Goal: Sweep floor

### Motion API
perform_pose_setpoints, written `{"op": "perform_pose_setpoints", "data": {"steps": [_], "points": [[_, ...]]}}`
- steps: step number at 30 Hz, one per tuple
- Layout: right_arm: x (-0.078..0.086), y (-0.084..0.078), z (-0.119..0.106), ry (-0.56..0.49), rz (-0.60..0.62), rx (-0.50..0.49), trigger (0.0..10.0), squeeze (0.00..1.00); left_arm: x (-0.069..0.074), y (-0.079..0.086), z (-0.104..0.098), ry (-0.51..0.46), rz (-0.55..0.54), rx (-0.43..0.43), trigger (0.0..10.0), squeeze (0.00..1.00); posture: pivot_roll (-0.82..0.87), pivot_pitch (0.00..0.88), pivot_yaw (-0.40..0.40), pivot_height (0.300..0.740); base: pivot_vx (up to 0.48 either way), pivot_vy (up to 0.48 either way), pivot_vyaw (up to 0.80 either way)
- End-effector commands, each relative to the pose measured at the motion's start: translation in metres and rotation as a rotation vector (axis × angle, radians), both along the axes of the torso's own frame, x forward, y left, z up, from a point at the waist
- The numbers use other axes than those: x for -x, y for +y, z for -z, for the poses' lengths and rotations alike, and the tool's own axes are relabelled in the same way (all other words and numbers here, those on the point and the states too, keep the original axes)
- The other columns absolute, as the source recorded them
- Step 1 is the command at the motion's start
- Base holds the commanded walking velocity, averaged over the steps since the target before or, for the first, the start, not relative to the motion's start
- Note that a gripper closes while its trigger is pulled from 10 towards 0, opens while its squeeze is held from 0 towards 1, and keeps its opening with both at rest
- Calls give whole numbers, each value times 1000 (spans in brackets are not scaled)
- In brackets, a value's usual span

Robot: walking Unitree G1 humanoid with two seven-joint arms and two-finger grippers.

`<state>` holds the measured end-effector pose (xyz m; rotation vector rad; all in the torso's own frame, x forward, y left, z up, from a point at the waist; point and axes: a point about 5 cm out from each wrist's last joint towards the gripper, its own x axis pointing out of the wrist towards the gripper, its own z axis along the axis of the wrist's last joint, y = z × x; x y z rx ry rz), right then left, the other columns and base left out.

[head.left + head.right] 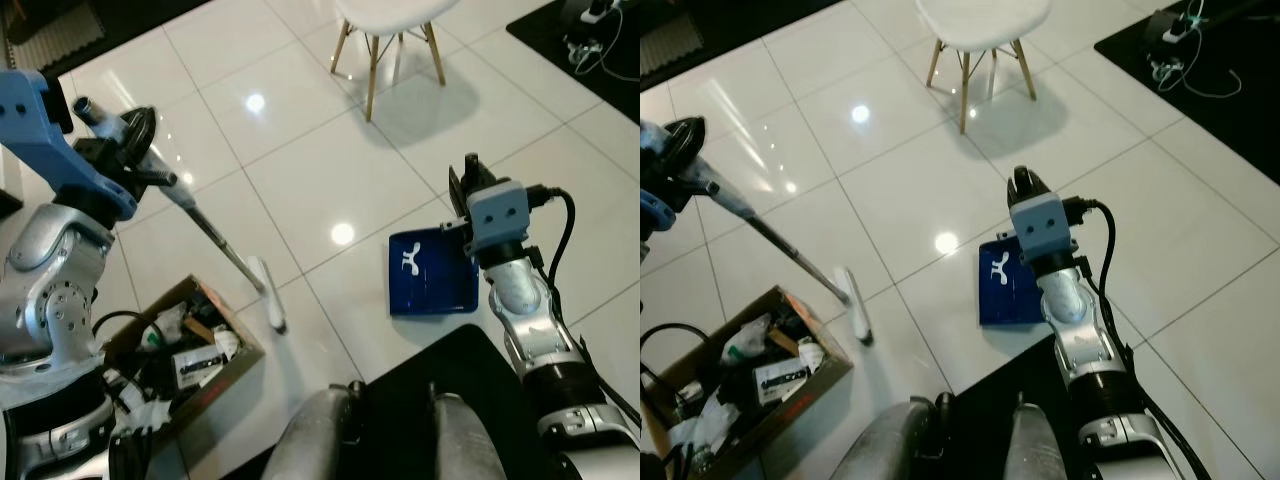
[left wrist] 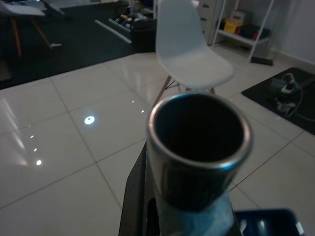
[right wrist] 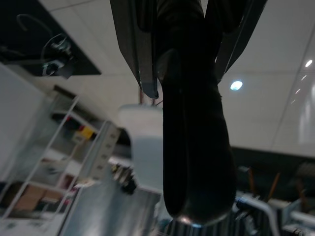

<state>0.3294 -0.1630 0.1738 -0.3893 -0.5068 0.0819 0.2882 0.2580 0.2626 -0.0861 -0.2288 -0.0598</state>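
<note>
My left gripper (image 1: 118, 152) is raised at the left and shut on the broom handle (image 1: 205, 228). The handle slants down to the white broom head (image 1: 270, 296), which rests on the white tiles. In the left wrist view the handle's open metal tube end (image 2: 199, 147) sticks out past a black finger (image 2: 135, 196). The blue dustpan (image 1: 431, 273) lies flat on the floor to the right of the broom head. My right gripper (image 1: 468, 188) stands at its far right edge, shut on the dustpan's dark handle (image 3: 195, 123).
A cardboard box (image 1: 186, 346) full of clutter sits by my left leg, close to the broom head. A white chair (image 1: 386, 22) with wooden legs stands beyond the dustpan. Black mats lie at the far right (image 1: 592, 45), with cables, and under my feet (image 1: 452, 368).
</note>
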Motion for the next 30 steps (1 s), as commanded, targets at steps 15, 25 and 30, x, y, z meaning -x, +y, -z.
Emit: {"op": "perform_pose_setpoints", "data": {"steps": [15,25,30], "points": [[-9,4,-82,-255,-53,-166,10000,0,1,-49,63,213,88,-200,10000,0,53,96,120,740,0,0,0],[-19,14,-60,-81,-163,-375,10000,0,-8,-80,69,200,91,-191,10000,0,52,95,104,740,0,0,0],[-18,16,-60,-69,-206,-445,10000,0,-6,-90,80,240,86,-192,10000,0,47,98,103,740,0,0,0]]}}
